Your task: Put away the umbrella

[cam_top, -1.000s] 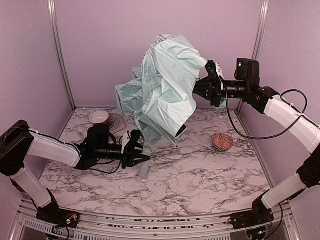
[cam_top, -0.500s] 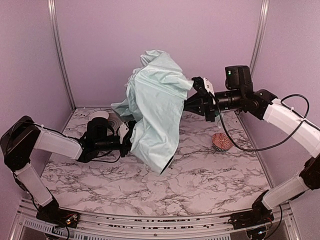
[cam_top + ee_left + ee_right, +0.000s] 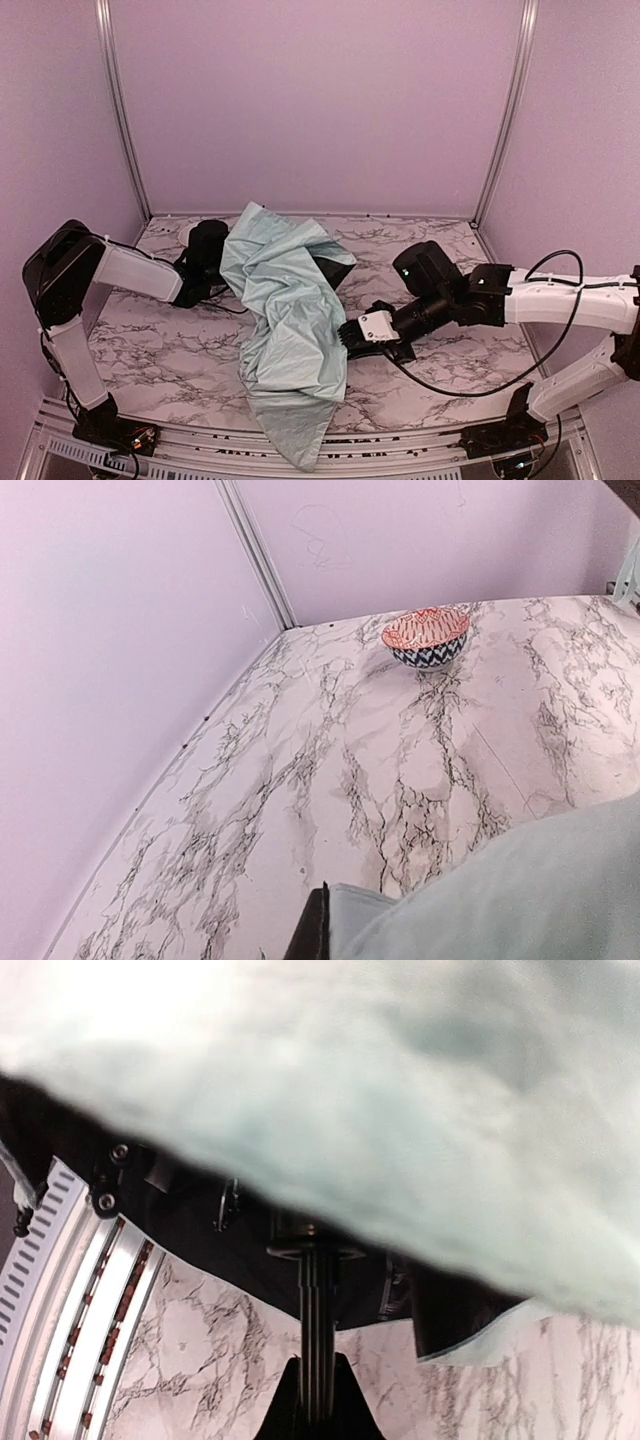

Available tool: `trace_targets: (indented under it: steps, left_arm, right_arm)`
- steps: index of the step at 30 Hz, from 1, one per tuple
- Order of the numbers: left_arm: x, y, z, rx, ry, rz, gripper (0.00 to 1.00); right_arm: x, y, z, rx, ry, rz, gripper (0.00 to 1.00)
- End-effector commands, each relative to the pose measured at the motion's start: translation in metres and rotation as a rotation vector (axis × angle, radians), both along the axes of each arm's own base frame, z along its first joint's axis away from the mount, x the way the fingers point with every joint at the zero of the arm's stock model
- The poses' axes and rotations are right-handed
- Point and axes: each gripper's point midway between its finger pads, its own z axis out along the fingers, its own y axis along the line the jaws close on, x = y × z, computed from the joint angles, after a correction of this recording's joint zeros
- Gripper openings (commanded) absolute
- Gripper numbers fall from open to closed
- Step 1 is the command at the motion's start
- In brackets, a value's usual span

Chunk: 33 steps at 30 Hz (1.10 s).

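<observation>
The umbrella's pale mint canopy (image 3: 290,320) is held crumpled above the table, from the back left down over the front edge. My right gripper (image 3: 352,335) is at its right side, low over the table. In the right wrist view the right gripper (image 3: 318,1385) is shut on the slim black shaft (image 3: 318,1300), with the canopy (image 3: 400,1110) bunched above it. My left gripper (image 3: 330,935) is tucked under the canopy's back left part. One black fingertip (image 3: 318,930) shows pressed against mint fabric (image 3: 540,890); the other is covered.
A red-rimmed bowl with a blue and white pattern (image 3: 427,638) stands near the far wall in the left wrist view; the right arm hides it in the top view. The table's metal front rail (image 3: 80,1290) lies just beyond the canopy. Purple walls enclose three sides.
The right arm has swung the umbrella down from high at the back to hang low over the table. The left gripper has moved back, under the canopy.
</observation>
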Motion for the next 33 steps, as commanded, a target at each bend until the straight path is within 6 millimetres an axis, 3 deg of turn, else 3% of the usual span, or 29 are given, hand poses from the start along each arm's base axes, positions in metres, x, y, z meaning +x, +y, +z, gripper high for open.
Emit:
trace_targets:
  steps: [1, 5, 10, 14, 16, 22, 25, 28, 33]
  left_arm:
    - [0.003, -0.002, 0.005, 0.000, -0.042, -0.023, 0.00]
    - [0.005, 0.001, -0.014, 0.055, -0.065, -0.010, 0.01]
    - [0.030, 0.004, -0.026, 0.104, -0.094, 0.086, 0.00]
    - [0.047, -0.002, -0.020, 0.090, -0.105, 0.114, 0.00]
    - [0.051, -0.005, -0.027, 0.091, -0.090, 0.113, 0.01]
    - [0.061, 0.001, -0.039, 0.116, -0.075, 0.165, 0.05]
    - [0.081, 0.013, -0.034, 0.131, -0.099, 0.284, 0.36]
    - [0.114, 0.038, -0.021, 0.124, -0.108, 0.480, 0.64]
    - [0.164, 0.097, 0.003, 0.101, -0.109, 0.815, 0.95]
  right_arm:
    - [-0.002, 0.011, -0.028, -0.031, -0.065, 0.025, 0.00]
    - [0.004, 0.014, -0.058, -0.070, -0.072, 0.011, 0.00]
    - [0.018, 0.017, -0.090, -0.149, -0.100, -0.011, 0.00]
    - [0.031, 0.022, -0.094, -0.167, -0.123, -0.024, 0.00]
    - [0.035, 0.021, -0.098, -0.180, -0.144, -0.019, 0.00]
    - [0.029, 0.014, -0.121, -0.232, -0.099, -0.008, 0.00]
    - [0.029, 0.013, -0.121, -0.229, -0.073, -0.024, 0.00]
    - [0.033, 0.009, -0.126, -0.245, -0.053, -0.054, 0.00]
    - [0.038, 0.001, -0.134, -0.270, -0.032, -0.097, 0.00]
